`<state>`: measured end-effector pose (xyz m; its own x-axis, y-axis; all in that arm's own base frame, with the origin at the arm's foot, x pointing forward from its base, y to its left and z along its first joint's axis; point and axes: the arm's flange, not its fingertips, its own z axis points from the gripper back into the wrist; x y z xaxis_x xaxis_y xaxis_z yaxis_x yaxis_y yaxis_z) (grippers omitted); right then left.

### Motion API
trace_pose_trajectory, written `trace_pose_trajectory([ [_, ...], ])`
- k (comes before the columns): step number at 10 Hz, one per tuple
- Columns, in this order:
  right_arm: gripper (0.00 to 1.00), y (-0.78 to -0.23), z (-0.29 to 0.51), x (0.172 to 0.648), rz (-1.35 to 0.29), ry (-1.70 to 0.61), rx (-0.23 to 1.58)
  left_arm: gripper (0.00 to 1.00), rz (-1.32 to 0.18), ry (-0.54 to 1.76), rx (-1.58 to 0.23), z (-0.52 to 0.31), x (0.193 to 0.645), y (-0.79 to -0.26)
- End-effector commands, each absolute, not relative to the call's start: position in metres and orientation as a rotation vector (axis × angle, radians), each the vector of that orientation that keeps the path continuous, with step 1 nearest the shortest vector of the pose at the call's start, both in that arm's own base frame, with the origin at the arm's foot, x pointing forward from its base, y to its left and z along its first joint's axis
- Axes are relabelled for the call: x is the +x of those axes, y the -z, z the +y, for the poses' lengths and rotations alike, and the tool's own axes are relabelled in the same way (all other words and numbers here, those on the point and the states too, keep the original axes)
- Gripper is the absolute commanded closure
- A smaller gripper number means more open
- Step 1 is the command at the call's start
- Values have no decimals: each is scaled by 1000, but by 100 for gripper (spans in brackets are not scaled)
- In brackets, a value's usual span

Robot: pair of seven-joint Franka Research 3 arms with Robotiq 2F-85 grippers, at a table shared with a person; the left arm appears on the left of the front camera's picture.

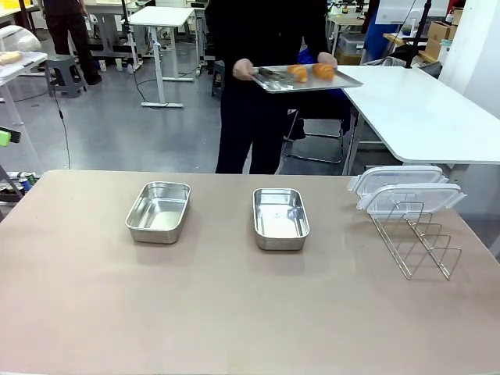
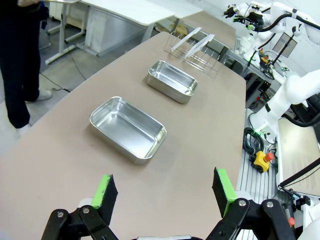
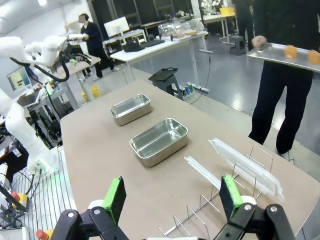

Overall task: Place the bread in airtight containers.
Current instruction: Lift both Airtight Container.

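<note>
The left gripper (image 2: pixel 164 192) has its jaws spread wide and holds nothing. The right gripper (image 3: pixel 173 196) is the same. Ahead, 2 empty pans (image 1: pixel 158 211) sit apart on the table (image 1: pixel 234 312). The 2 croissants (image 1: pixel 298 73) lie on a tray (image 1: pixel 344 80) held by the person (image 1: pixel 258 117).

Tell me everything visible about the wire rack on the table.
The wire rack looks like thin silver metal: a flat base with a row of upright loop dividers. It stands on the table near its right end, right of the two steel pans and apart from them. Two clear, white-rimmed lids lean in its slots on the person's side; the nearer slots are empty. Nothing else touches it.
</note>
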<state>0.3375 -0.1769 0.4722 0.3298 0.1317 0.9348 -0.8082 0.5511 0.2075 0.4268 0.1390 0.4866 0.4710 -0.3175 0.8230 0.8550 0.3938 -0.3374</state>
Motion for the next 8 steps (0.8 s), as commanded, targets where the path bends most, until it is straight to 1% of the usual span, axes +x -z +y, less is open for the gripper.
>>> trace_pose_trajectory([
  [1, 0, -475, -178, 343, -1094, -719, 764, 0, -743, 854, -864, 141, 427, -489],
  [8, 0, -475, -178, 343, -1094, -719, 764, 0, -743, 854, -864, 141, 427, -489],
])
